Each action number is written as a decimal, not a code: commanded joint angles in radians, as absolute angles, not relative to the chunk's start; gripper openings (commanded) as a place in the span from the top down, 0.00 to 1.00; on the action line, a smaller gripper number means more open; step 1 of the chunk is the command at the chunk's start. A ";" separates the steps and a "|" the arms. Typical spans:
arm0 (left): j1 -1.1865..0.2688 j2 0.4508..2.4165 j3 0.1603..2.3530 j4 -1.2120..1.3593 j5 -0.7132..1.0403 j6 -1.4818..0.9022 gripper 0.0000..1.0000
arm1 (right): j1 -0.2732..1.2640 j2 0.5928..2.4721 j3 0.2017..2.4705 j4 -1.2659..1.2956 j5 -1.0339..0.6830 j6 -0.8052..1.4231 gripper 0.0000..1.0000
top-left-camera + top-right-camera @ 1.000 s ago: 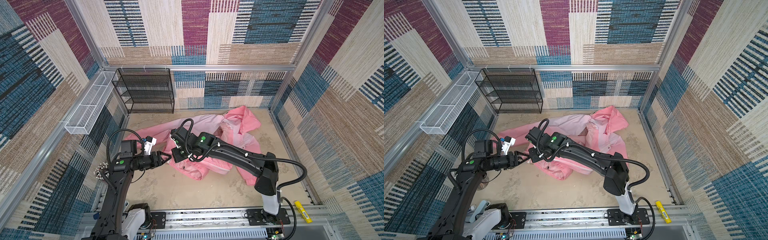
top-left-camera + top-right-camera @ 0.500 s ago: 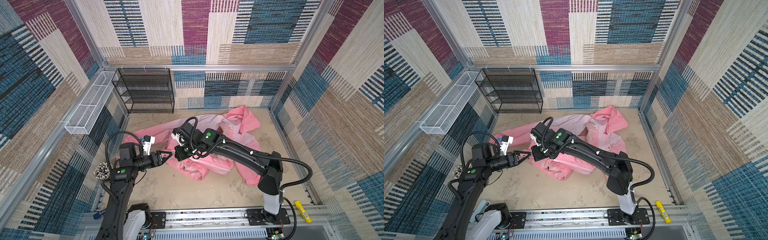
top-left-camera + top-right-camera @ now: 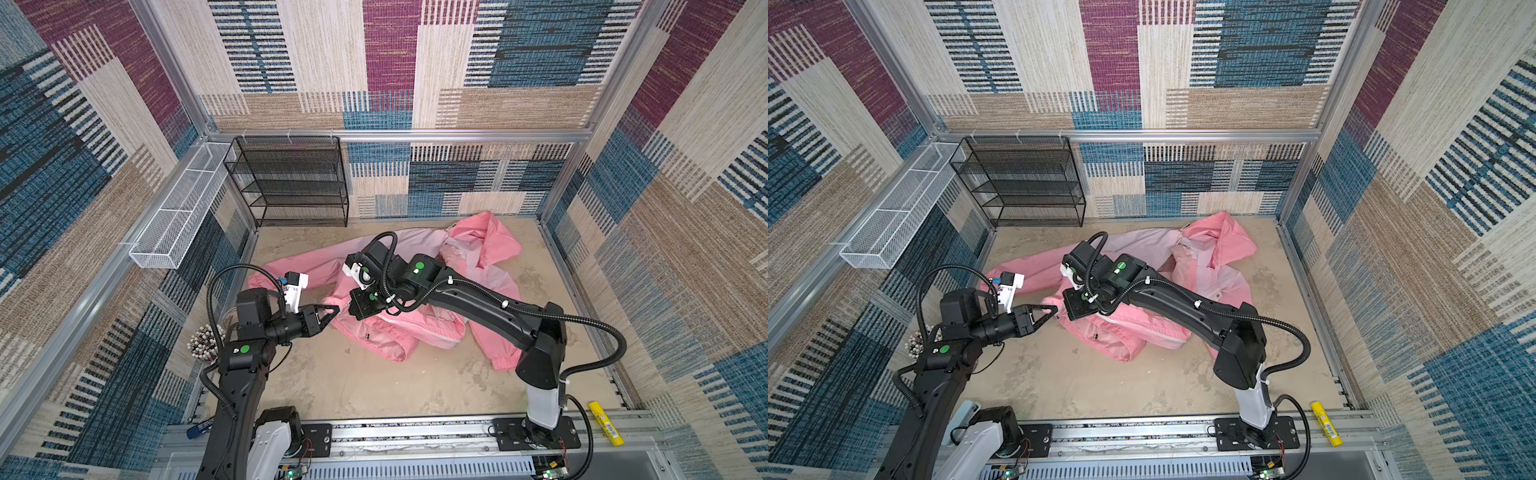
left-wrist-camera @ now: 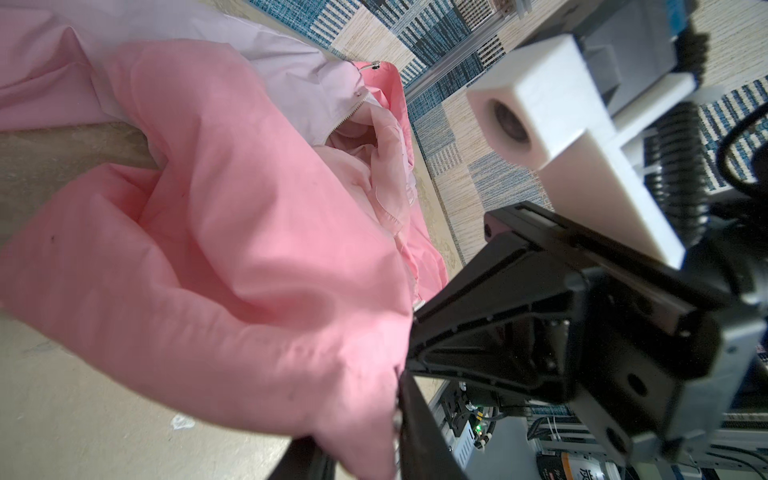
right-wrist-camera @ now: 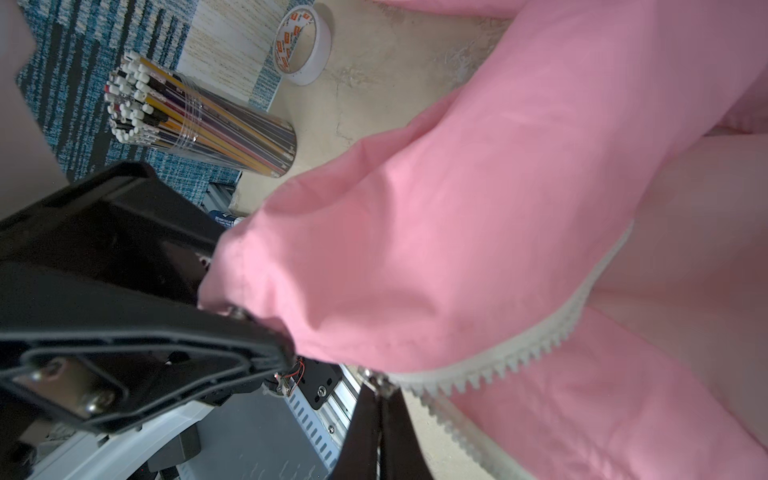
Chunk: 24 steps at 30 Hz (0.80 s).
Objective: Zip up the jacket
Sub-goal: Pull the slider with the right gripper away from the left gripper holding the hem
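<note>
Nips a loose hem corner of the jacket (image 3: 415, 332) in the left hand (image 3: 335, 309), clamps the right hand (image 5: 377, 399) tight on the white zipper (image 5: 519, 357) just beside it, mid-table (image 3: 374, 386), with the rest crumpled toward the far right corner.

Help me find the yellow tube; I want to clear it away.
In both top views the yellow tube lies at the front right corner, on the metal rail just right of the right arm's base, well clear of the jacket.
</note>
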<state>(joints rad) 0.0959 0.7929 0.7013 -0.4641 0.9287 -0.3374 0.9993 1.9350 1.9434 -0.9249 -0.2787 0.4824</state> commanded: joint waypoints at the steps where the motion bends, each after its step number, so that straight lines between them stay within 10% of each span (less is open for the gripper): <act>1: 0.095 0.791 0.702 -0.452 0.889 -0.307 0.89 | 0.998 1.939 1.966 -0.915 -0.300 0.477 1.00; 24: 0.089 0.978 1.127 -0.979 0.520 -0.018 1.00 | 0.841 1.878 1.746 -1.009 -0.481 0.493 1.00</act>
<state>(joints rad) 0.0853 0.9550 1.0805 -0.9260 0.6571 -0.1001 0.8707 1.8870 1.7615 -0.9485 -0.4683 0.4995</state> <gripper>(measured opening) 0.098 0.055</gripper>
